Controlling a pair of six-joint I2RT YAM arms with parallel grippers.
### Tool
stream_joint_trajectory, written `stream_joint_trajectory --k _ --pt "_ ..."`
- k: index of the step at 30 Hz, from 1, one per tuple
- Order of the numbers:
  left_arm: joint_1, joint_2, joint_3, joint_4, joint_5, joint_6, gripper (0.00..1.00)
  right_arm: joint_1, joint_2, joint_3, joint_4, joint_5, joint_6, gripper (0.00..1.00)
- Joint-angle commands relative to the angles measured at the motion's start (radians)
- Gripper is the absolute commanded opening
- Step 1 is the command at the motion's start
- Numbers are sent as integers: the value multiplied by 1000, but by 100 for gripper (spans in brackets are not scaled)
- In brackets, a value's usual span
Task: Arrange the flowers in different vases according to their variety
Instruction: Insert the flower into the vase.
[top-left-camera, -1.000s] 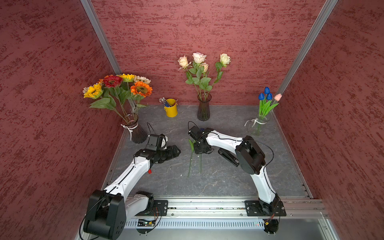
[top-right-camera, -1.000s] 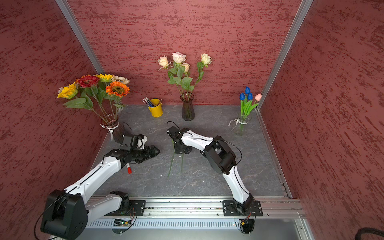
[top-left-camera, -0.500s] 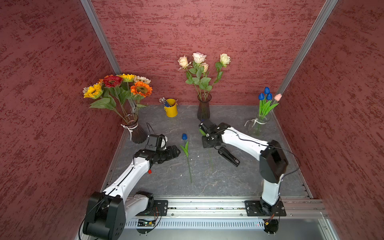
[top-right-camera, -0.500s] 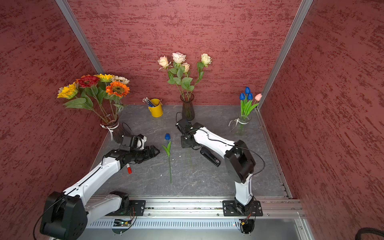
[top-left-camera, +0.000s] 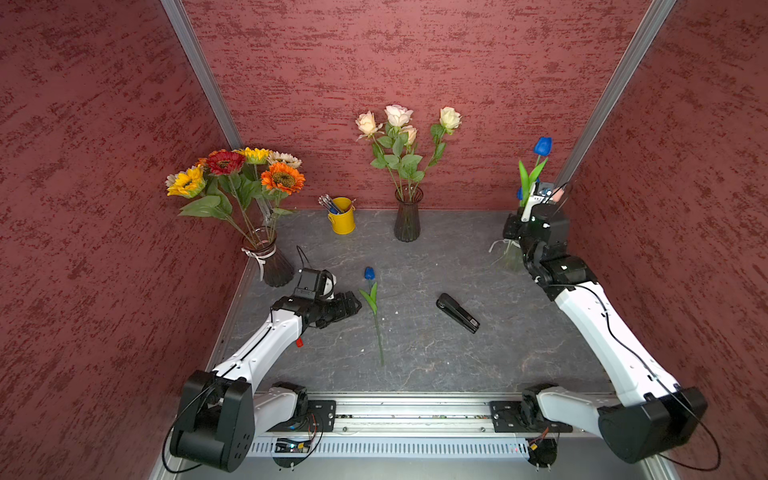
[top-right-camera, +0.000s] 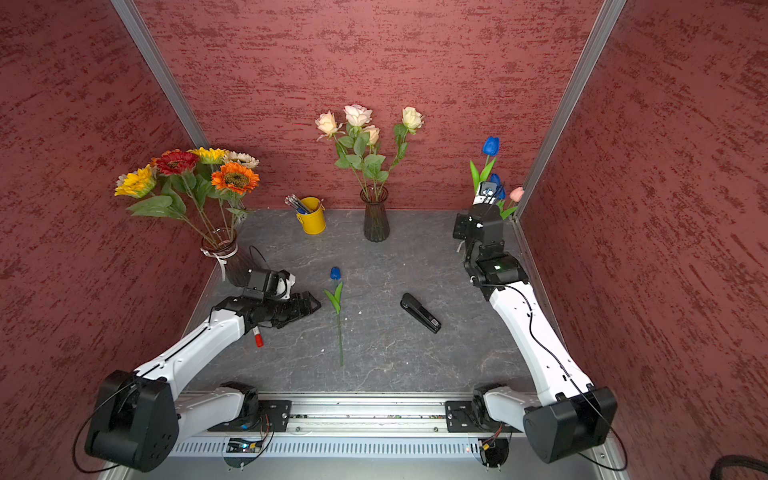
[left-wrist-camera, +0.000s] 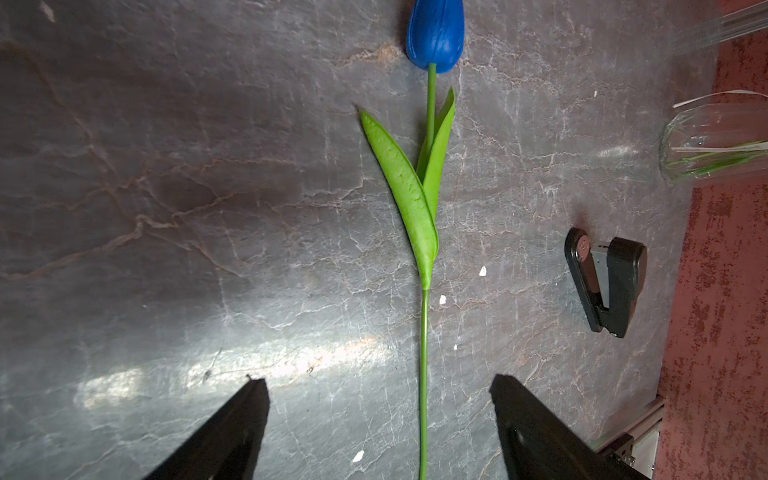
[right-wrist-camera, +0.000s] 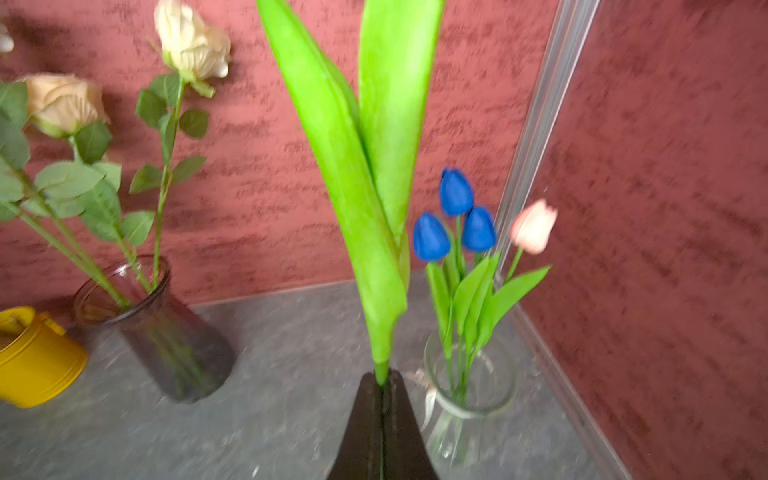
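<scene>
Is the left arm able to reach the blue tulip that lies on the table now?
Probably yes: its fingers stand open beside the blue tulip, and nothing lies between them.

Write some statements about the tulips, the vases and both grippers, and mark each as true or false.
1. The right gripper is shut on the stem of a raised blue tulip. True.
2. A second blue tulip lies flat on the table. True.
3. The left gripper grips the second blue tulip. False: its jaws stand open, holding nothing.
4. The roses stand in the clear vase. False: they stand in a dark vase; the clear vase holds tulips.
5. The yellow bucket holds roses. False: it holds pens.
</scene>
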Motion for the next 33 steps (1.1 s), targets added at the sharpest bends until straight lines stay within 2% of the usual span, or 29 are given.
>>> stream_joint_trajectory --k 1,5,12,22,28,29,31,32,33 --pt "5 9 32 10 -14 5 88 -46 55 -11 381 49 -183 0" --pt "5 33 40 13 -13 -3 88 -104 137 30 473 49 -219 0" --pt "3 46 48 7 -18 -2 88 -191 241 -1 616 26 -211 0" --pt "3 39 37 15 -19 -14 89 -274 360 -85 611 -18 -120 0" --pt "0 19 31 20 -16 -20 89 -274 334 -186 511 -31 -32 0" --pt "0 14 29 20 -15 -19 89 -273 338 -178 450 -44 -23 9" --pt "0 8 29 15 -12 -17 89 -272 328 -177 362 -60 -3 53" --pt "-1 3 29 8 -10 -16 89 -270 296 -201 348 -58 17 65" --pt "-3 -5 29 1 -11 -14 89 -264 254 -234 357 -63 20 70"
